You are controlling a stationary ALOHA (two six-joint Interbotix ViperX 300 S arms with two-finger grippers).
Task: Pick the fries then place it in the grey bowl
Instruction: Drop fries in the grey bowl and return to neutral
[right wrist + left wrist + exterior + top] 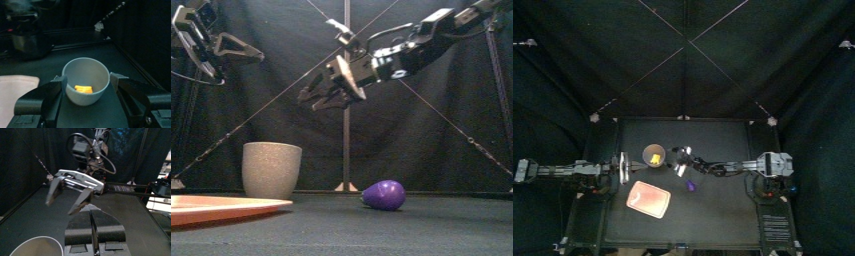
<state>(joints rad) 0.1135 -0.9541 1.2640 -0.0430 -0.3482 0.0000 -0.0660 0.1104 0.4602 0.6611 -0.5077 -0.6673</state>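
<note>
Right gripper point(329, 88) jaws spread wide, empty, high above matte black table point(445, 232), smooth round grey cup point(271, 168) near below, yellow fries point(84, 89) on its bottom, partly hidden by rim, glossy rounded purple toy point(384, 194) beside, flat pink tray point(218, 208) cut off, left gripper point(93, 217) resting at left, jaws pressed together.

In the top view the tall cup point(653, 156) stood left of the frame's centre on the table point(714, 215), with the fries point(84, 89) lying inside it. The tray point(651, 199) lay just below the cup, and the round toy point(691, 184) sat right of the tray, apart from both. In the front view the right gripper point(325, 98) hung at upper centre, above the gap between cup and toy. The left gripper point(245, 48) hung at upper left.
</note>
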